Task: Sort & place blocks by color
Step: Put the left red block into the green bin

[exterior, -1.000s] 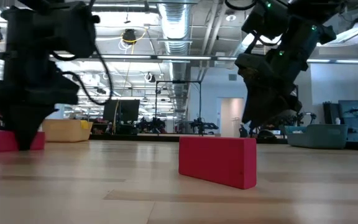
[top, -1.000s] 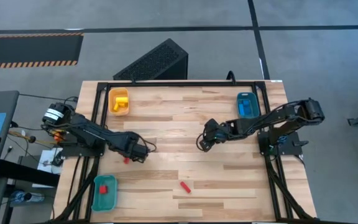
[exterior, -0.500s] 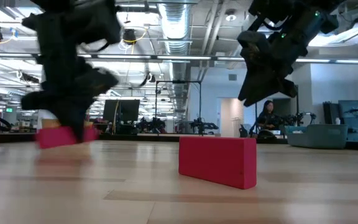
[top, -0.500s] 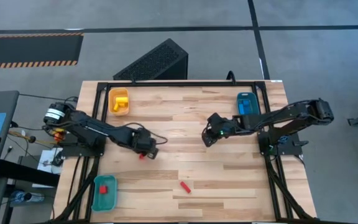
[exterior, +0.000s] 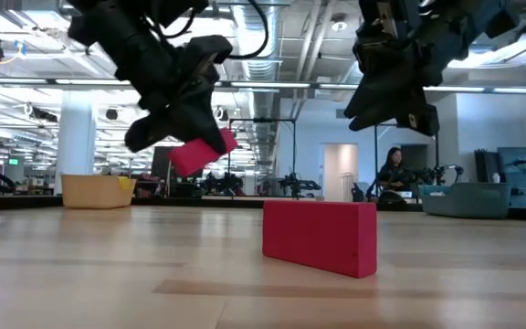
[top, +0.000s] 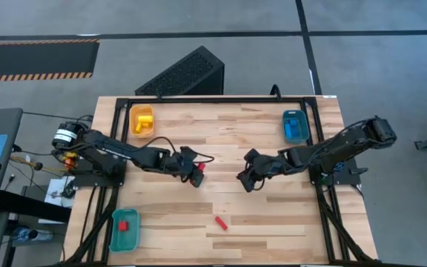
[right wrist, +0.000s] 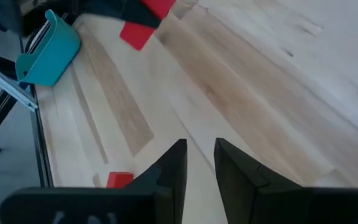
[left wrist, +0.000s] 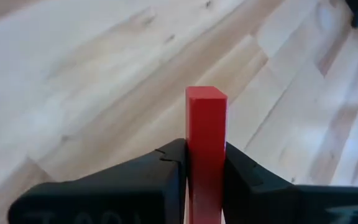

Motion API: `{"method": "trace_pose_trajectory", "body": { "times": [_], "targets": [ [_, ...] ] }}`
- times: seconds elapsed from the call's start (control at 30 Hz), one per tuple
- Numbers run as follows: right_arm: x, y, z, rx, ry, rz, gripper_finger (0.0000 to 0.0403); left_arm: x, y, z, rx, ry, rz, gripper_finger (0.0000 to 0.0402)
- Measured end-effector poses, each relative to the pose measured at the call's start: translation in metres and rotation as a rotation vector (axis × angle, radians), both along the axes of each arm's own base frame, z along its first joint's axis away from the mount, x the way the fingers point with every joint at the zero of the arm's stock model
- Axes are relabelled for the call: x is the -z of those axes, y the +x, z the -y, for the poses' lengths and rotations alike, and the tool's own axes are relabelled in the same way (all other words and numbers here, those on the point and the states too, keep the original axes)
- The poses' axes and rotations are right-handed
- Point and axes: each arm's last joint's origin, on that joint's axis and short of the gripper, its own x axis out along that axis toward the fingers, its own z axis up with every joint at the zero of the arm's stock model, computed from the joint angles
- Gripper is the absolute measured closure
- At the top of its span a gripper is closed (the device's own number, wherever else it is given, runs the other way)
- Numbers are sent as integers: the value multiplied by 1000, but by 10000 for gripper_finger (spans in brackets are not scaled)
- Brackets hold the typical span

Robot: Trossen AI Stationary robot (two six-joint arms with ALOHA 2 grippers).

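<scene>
Wooden table (top: 273, 215), red block (left wrist: 205, 143) clamped between left gripper's fingers (left wrist: 160, 177), lifted

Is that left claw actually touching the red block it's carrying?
Touching: in the left wrist view both fingers of the left gripper press against the red block.

Red blocks (top: 220, 222), yellow tray (top: 141, 122), teal trays (top: 124, 229), pale striped wooden table (top: 273, 208), dark arms.
</scene>
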Motion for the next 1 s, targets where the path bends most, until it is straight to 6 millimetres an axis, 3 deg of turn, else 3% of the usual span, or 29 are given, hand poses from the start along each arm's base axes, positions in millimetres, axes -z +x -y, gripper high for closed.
{"method": "trace_pose_trajectory", "body": {
  "times": [0.23, 0.5, 0.73, 1.0],
  "targets": [
    [-2, -1, -10, -13, 20, 21, 303, -20, 12, -4, 112, 100, 35, 364],
    [-2, -1, -9, -8, 19, 22, 303, -59, 24, 4, 305, 262, 2, 363],
    [-2, -1, -9, 44, 53, 22, 303, -76, 12, 18, 436, 307, -202, 363],
    [-2, -2, -13, 226, 108, 56, 303, -67, -12, 43, 527, 299, -388, 363]
  ]
}}
